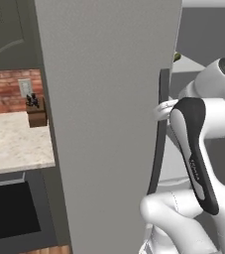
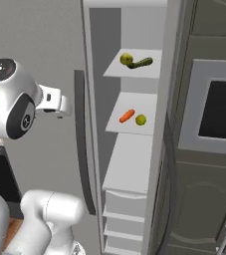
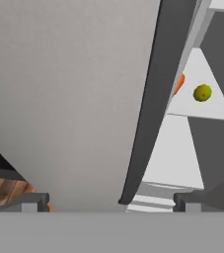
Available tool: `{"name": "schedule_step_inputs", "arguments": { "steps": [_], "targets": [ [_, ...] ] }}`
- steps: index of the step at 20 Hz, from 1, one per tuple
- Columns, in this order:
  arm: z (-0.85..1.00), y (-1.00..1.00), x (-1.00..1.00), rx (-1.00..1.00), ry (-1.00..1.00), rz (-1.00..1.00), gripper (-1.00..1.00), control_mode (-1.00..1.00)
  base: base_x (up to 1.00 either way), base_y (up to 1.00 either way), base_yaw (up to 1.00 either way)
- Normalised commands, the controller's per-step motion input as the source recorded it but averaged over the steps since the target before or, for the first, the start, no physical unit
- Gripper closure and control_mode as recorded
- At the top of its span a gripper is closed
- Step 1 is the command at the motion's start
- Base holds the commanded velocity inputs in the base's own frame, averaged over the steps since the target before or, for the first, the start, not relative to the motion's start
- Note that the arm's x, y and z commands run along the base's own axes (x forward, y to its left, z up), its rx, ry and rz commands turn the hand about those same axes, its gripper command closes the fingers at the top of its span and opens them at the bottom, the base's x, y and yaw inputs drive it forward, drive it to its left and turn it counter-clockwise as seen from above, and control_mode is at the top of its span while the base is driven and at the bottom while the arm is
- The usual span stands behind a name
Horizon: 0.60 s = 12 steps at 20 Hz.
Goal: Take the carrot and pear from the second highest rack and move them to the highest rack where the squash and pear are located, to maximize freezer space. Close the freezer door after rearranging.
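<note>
Counter (image 1: 12, 141): pale stone, at far left of the left base view, brick wall behind.
Knife block (image 1: 36, 111): brown, at the back of that counter.
Freezer door (image 1: 109, 124): swung open at the right, seen edge-on; keypad panel not discernible.
Door handle (image 2: 83, 144): long, dark, vertical, along the closed neighbouring door's free edge.
Gripper (image 3: 111, 200): jaws spread wide, nothing between them, just beside the upper part of the handle; dark fingertips (image 3: 32, 201) low in the hand view.
Freezer (image 2: 134, 149): interior exposed, light-grey shelves above, drawers below.
Highest rack (image 2: 115, 71): carries a yellow-green pear (image 2: 126, 59) touching the dark green squash (image 2: 141, 63).
Second highest rack (image 2: 119, 127): carries the carrot (image 2: 127, 116) at left and a second pear (image 2: 141, 119) near it, not touching.
Oven (image 2: 219, 109): dark window in grey cabinetry, right of the freezer.
</note>
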Motion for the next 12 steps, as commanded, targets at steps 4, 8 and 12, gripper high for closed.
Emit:
{"name": "schedule_step_inputs", "arguments": {
  "steps": [4,8,12],
  "targets": [
    [0.0,0.0,0.0,0.0,0.0,0.0,-1.0,1.0,0.12,-0.28,0.0],
    [0.0,0.0,0.0,0.0,0.0,0.0,-1.0,1.0,0.21,-0.27,-0.01],
    [0.0,0.0,0.0,0.0,0.0,0.0,-1.0,1.0,0.24,-0.26,-0.04]
  ]
}}
